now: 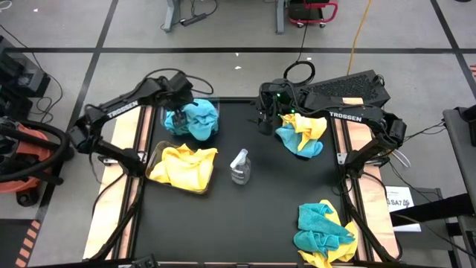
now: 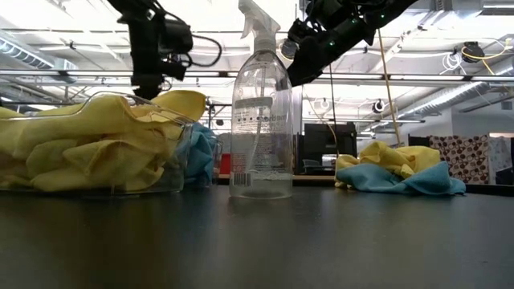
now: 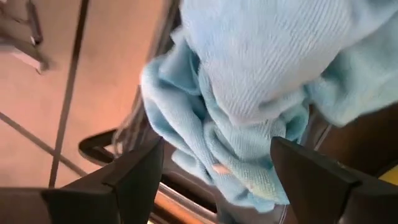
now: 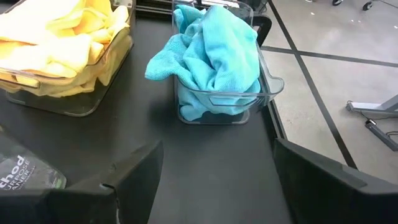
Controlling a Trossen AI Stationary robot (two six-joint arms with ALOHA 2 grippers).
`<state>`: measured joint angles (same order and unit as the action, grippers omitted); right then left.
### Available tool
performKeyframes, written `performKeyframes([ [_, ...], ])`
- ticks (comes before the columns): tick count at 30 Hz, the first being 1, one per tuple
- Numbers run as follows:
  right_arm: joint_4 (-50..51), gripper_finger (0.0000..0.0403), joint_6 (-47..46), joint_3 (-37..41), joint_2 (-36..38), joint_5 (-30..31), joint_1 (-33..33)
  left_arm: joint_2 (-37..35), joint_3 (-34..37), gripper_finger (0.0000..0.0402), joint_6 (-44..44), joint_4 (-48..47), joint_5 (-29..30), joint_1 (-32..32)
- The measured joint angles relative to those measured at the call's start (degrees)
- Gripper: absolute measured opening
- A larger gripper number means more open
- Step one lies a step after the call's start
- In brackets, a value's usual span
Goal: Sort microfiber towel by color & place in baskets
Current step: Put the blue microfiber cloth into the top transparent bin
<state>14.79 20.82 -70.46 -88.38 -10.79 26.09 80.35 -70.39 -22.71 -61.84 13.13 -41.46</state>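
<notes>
A clear basket at the far left holds teal towels, one draped over its rim. A second clear basket, nearer, holds yellow towels. My left gripper hovers open above the teal heap, its fingers on either side of the cloth without touching it. My right gripper is open and holds nothing. It hangs beside a mixed yellow and teal pile lying on the far right of the table. Another mixed pile lies at the near right edge.
A clear spray bottle stands upright at the table's middle, between the yellow basket and the right-hand piles. Bare dark tabletop lies toward the near edge. Cables and a keyboard sit beyond the far edge.
</notes>
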Motion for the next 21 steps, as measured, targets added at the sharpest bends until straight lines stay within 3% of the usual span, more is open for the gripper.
performKeyframes([
  [7,0.0,0.0298,0.0,0.0,0.0,0.0,0.0,-2.8,0.0,0.0301,2.9,8.8,-13.6,0.9],
  [13,0.6,0.0298,-0.6,0.0,0.0,0.0,0.0,-0.5,-0.1,0.0293,2.6,15.2,-14.6,2.5],
  [17,1.5,0.0298,-0.6,0.0,0.0,0.0,0.0,2.0,-0.1,0.0250,2.3,16.5,-14.6,2.5],
  [21,2.1,0.0298,-0.6,0.0,0.0,0.0,0.0,4.2,-0.1,0.0170,1.0,16.4,-14.6,2.5],
])
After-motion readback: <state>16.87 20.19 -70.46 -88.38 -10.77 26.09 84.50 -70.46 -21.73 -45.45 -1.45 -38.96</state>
